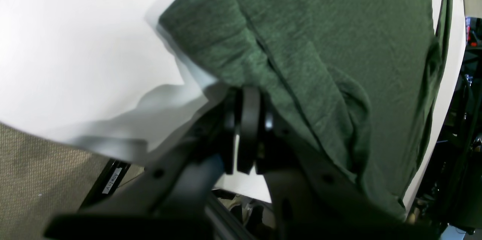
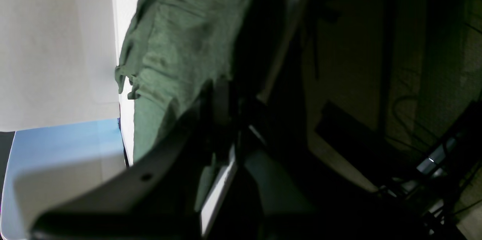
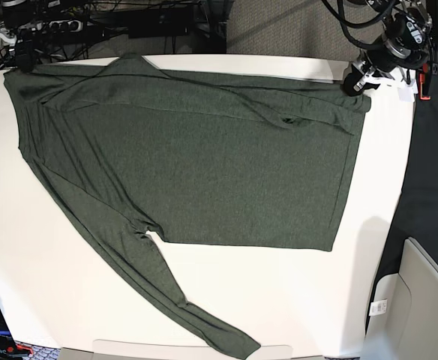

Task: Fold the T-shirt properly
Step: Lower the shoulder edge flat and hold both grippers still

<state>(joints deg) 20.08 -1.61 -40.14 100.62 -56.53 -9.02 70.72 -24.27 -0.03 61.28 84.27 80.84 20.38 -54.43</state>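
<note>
Start at the left hand point(image 1: 246, 134). Its jaws are drawn together at a folded edge of the T-shirt point(image 1: 331, 44), and cloth drapes directly off the tips, so treat it as pinching the fabric. In the base view this hand point(image 3: 352, 81) sits at the far right corner of the surface point(image 3: 279, 285), on the garment's top corner.

Check the right hand point(image 2: 222, 119) next. Its wrist view is dark; the jaws are closed, and green cloth point(image 2: 180, 44) hangs right against them. In the base view this hand point(image 3: 24, 64) is barely visible at the far left corner.

The T-shirt point(image 3: 204, 165) lies spread flat across the surface, body central, one long sleeve point(image 3: 159, 292) running diagonally toward the near edge, the other folded along the far edge.

Handling notes:
- Expect a soft, light, limp knit. It will sag and stretch between two held points.
- Expect some drag on the surface; lift before you carry.
- Take hold at hemmed edges, cuffs or corners, where doubled cloth gives a firmer pinch.
- Avoid single-layer mid-panel pinches; these likely bunch.
</note>
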